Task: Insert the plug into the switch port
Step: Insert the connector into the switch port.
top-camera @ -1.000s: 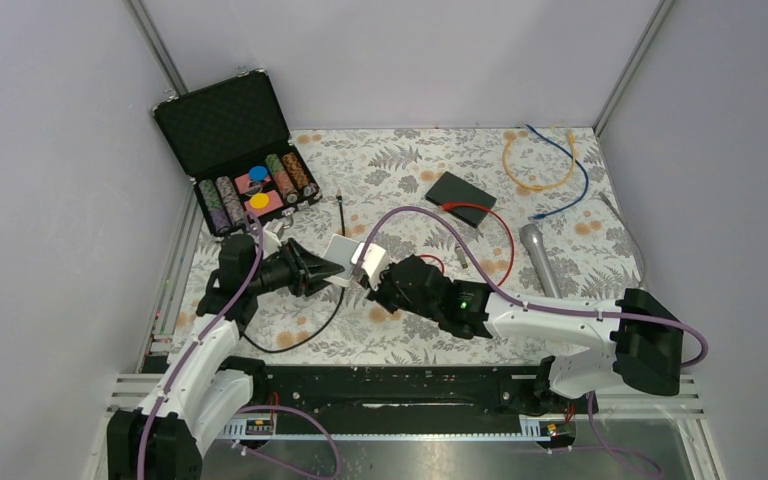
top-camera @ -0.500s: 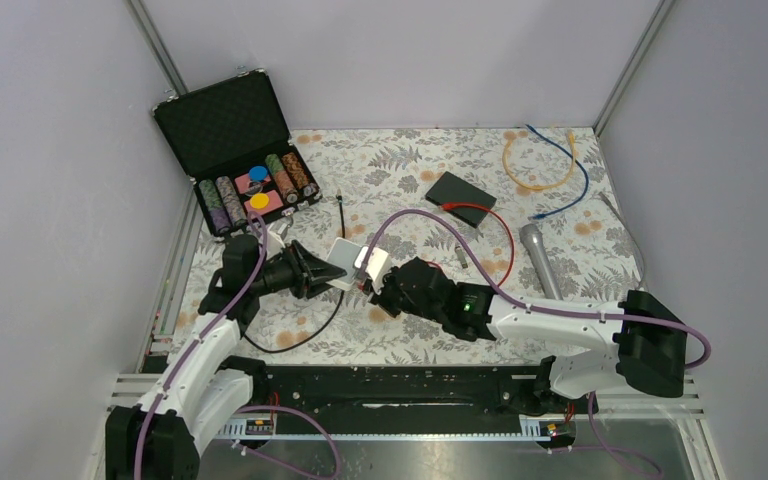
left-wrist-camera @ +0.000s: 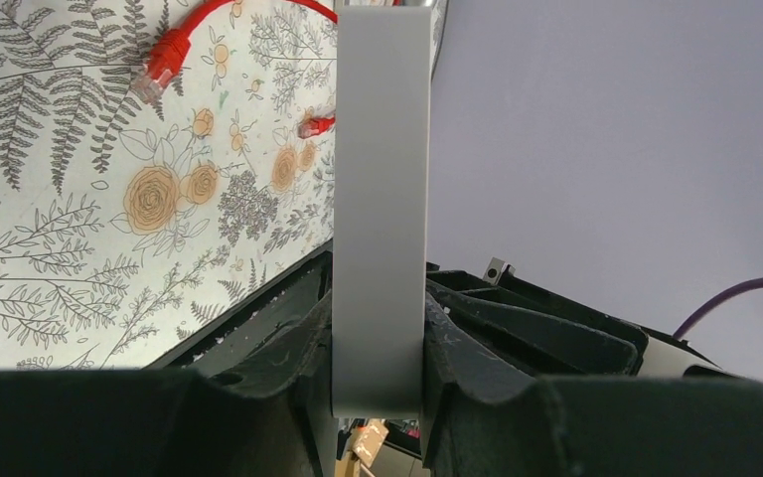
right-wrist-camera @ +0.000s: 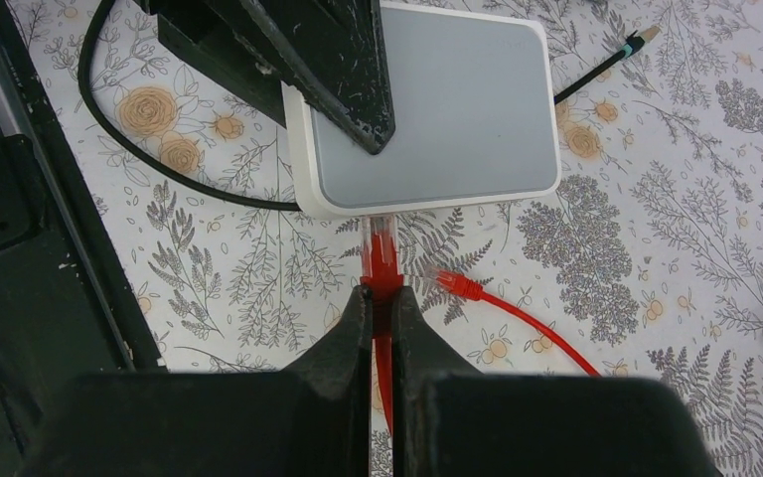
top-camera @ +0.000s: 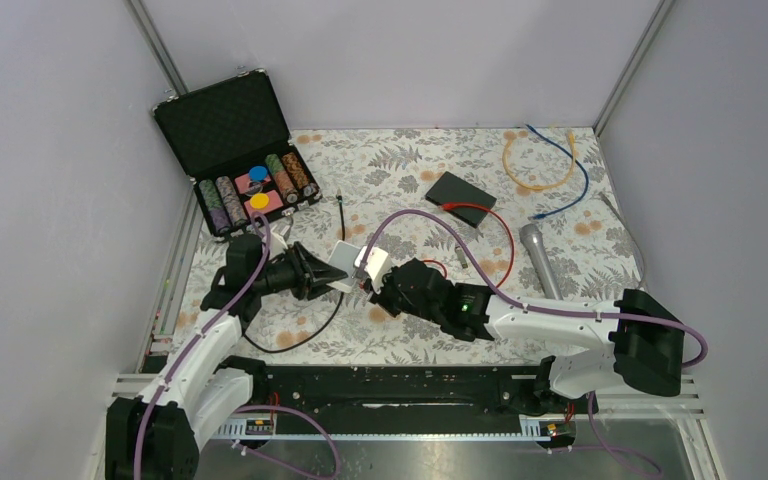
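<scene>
- Plug (right-wrist-camera: 381, 248) met the switch (right-wrist-camera: 437, 109) edge, pinched by the right gripper (right-wrist-camera: 380, 303), fingers nearly closed; whether seated, unclear.
- Left gripper (left-wrist-camera: 378, 338) clamped the switch's opposite side.

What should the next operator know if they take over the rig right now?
Grippers: the left gripper is shut on the white network switch, clamping one edge. The right gripper is shut on the red plug, just behind its tip.
Done: the plug is lined up, with its tip meeting the switch edge that faces the right gripper.
Left: the views don't show whether it is fully seated. Probably push it home, then release both.
</scene>
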